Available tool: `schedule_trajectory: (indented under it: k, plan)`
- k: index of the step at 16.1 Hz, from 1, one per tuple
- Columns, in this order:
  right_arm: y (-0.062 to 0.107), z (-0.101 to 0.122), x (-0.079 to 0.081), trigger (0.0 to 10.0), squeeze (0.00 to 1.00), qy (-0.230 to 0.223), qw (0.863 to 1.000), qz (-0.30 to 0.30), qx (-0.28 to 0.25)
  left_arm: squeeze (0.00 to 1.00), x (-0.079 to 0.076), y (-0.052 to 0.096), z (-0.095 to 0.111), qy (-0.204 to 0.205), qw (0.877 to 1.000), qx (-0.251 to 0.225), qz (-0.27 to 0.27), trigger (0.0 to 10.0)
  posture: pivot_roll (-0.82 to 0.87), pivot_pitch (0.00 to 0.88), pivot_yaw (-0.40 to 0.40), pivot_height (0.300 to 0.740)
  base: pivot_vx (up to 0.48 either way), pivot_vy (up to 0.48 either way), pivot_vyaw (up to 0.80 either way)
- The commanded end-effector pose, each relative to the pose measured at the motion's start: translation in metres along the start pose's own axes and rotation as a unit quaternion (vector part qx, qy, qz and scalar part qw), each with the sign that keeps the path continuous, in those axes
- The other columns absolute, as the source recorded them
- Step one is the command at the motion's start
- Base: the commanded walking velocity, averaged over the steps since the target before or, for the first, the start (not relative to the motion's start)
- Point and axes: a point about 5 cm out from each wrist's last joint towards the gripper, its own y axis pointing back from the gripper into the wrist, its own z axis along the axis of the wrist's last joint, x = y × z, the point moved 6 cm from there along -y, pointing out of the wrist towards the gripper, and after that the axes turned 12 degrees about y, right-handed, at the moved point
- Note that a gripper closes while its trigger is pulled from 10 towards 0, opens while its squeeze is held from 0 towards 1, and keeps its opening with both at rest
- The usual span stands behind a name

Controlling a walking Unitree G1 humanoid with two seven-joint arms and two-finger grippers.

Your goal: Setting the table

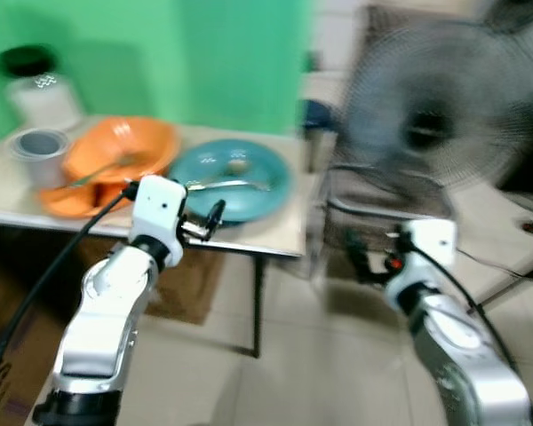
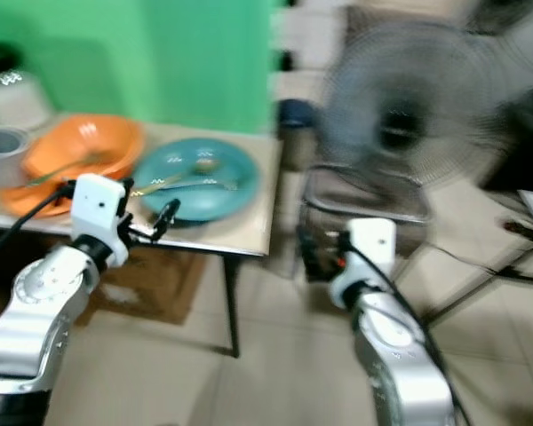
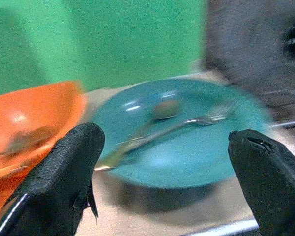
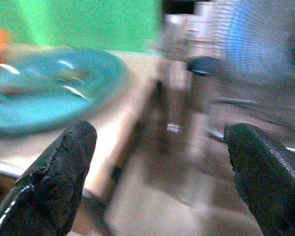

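A teal plate (image 1: 231,177) lies on the small table (image 1: 266,238) with a fork (image 1: 224,185) and a spoon across it. To its left sit orange bowls (image 1: 115,155) holding a utensil. My left gripper (image 1: 211,220) hovers open at the table's front edge, just short of the teal plate (image 3: 187,142); its fingers (image 3: 64,177) frame the fork (image 3: 187,123). My right gripper (image 1: 360,257) is open, lower and to the right of the table, off its corner; the teal plate (image 4: 44,88) lies ahead of it to one side. The views are blurred.
A grey cup (image 1: 40,151) and a white jar with a black lid (image 1: 40,89) stand at the table's left. A large standing fan (image 1: 435,115) and a wire rack (image 1: 373,209) are right of the table. A cardboard box sits under it. Green wall behind.
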Motion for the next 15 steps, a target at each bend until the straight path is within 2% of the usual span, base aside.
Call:
schedule_trajectory:
  k: [1, 7, 11, 15]
  plan:
    - [0.005, -0.004, -0.013, 10.0, 0.0, -0.003, 1.0, -0.019, 0.006, 0.0, -0.011, -0.003, 0.009, -0.003, 1.0, -0.013, -0.017, 10.0, -0.05, 0.0, -0.034, 0.74, 0.334, 0.0, 0.0]
    - [0.006, -0.007, -0.016, 10.0, 0.0, 0.001, 1.0, -0.022, 0.009, 0.0, -0.013, -0.002, 0.008, -0.018, 0.999, -0.008, -0.031, 10.0, -0.05, 0.0, -0.015, 0.74, 0.324, 0.0, 0.0]
    - [0.01, -0.01, -0.018, 10.0, 0.0, 0.0, 1.0, -0.017, 0.014, 0.0, -0.018, -0.003, 0.005, -0.037, 0.998, 0.001, -0.055, 10.0, -0.06, 0.0, -0.002, 0.74, 0.0, 0.0, 0.0]
    - [0.004, -0.007, -0.023, 10.0, 0.0, -0.026, 0.999, -0.016, 0.012, 0.0, -0.012, -0.003, 0.002, -0.043, 0.997, 0.01, -0.057, 10.0, -0.06, 0.0, -0.005, 0.74, 0.0, 0.0, 0.0]
